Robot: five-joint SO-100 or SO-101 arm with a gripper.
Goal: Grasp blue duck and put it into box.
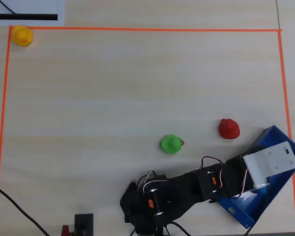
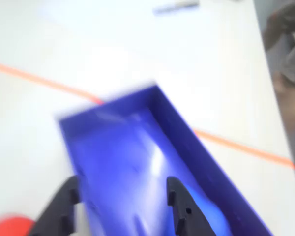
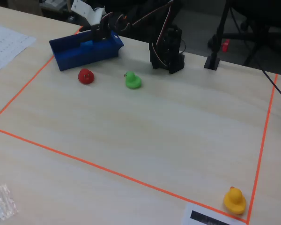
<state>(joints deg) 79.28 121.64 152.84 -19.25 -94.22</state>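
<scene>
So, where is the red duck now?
In the overhead view the red duck lies at lower right, between the green duck and the box, touching neither.

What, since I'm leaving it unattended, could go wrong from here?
1. The open claw hangs over the box, between its walls; pulling away sideways could catch a wall and drag the box.
2. The red duck sits just beside the box, so a shifted box or a low arm swing might knock it away.
</scene>
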